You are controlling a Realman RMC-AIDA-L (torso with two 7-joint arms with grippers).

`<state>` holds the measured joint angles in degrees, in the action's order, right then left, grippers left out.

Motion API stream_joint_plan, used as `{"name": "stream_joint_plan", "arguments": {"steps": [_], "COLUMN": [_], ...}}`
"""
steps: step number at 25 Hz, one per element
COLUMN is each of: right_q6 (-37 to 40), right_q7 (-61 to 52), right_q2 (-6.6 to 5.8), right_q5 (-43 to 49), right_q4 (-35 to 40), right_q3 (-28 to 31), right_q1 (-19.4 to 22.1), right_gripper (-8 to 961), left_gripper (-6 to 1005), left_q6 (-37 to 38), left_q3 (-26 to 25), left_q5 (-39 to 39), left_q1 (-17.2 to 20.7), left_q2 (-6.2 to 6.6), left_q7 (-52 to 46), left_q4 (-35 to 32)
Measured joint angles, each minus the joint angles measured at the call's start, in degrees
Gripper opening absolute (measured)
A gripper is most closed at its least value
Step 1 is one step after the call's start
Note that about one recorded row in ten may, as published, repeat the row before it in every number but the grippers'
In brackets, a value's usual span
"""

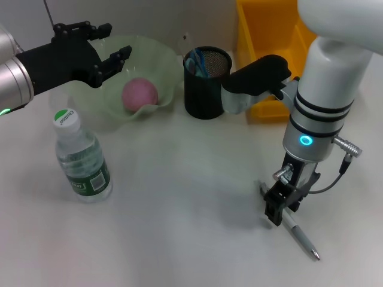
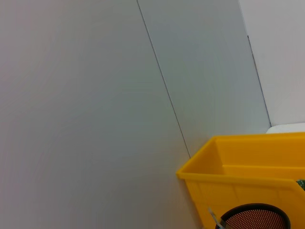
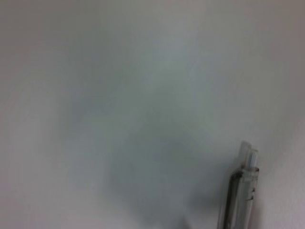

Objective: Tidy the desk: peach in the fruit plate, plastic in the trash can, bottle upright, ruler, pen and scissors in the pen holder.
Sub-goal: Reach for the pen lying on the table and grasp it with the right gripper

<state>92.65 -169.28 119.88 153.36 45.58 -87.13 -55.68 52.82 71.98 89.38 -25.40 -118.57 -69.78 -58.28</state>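
At lower right of the head view, the right gripper (image 1: 279, 206) is lowered onto the pen (image 1: 300, 235) lying flat on the worktop (image 1: 191, 215); whether it is already pinched cannot be told. The pen is judged light, stiff and slippery, best taken across the barrel. The left gripper (image 1: 114, 51) is held spread above the fruit plate (image 1: 157, 60), upper left.

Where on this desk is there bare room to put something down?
The widest bare patch lies between the water bottle and the pen, in front of the pen holder. The back is crowded: fruit plate with the peach, pen holder, yellow bin. The right hand sits at the pen.
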Motion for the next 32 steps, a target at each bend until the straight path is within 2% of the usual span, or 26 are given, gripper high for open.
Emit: {"name": "stream_joint_plan", "arguments": {"steps": [32], "right_q6": [-0.38], "right_q7": [-0.09], "right_q2": [0.0], "right_q5": [0.01], "right_q4": [-1.15], "right_q3": [-0.94], "right_q1": [-0.58], "right_gripper": [381], "left_gripper": [499], "left_q6": [0.0], "left_q3": [0.18], "left_q5": [0.0], "left_q1": [0.2], "left_q2": [0.0], "left_q7": [0.35], "left_q4": [-0.43]}}
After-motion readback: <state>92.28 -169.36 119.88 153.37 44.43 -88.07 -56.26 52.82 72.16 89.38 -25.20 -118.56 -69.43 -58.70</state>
